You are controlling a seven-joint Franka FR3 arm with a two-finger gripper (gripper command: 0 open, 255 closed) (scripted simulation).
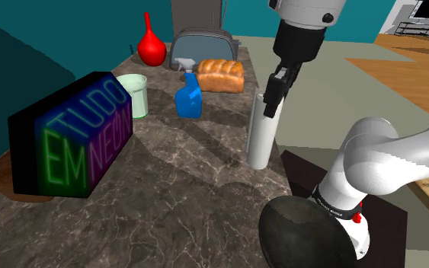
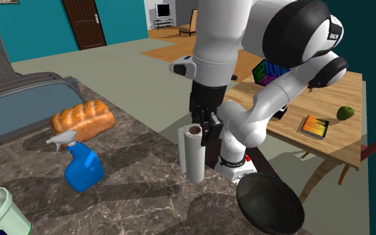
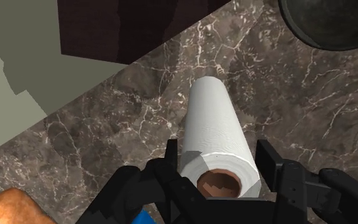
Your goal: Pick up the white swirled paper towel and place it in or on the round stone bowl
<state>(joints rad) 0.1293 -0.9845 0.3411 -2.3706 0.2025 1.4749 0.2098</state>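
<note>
Pick not done yet: paper towel roll [image 1: 260, 137] upright on marble counter [image 1: 182, 175], base down, close to the counter edge. Gripper [image 3: 217, 159] down over the roll's top, fingers [image 3: 268, 159] spread and straddling it, brown core between them. No clamp visible, so reads as released, not gripping. Dark bowl [image 1: 305, 232] near the roll, to its right in the shoulder view and closer to the stand, nothing in it. Left to do, as a judgement: close on roll, lift, short carry to bowl, set down. Tall roll likely to tip in a shallow bowl, so probably better laid across. Surface, shoulder view, from far left of the roll inward: black neon sign box [image 1: 72, 137], pale green cup [image 1: 133, 93], red bulb-shaped vase [image 1: 151, 47] further back, grey toaster [image 1: 199, 42], blue spray bottle [image 1: 189, 97], bread loaf [image 1: 221, 74] behind and left of the roll. All well apart from the roll, and nothing between roll and bowl. Room, second exterior view: teal wall [image 2: 19, 27] and dark door [image 2: 86, 23] far behind the roll, wooden table [image 2: 313, 93] off to its right with a book [image 2: 313, 125] and a green fruit [image 2: 344, 113] on it.
</note>
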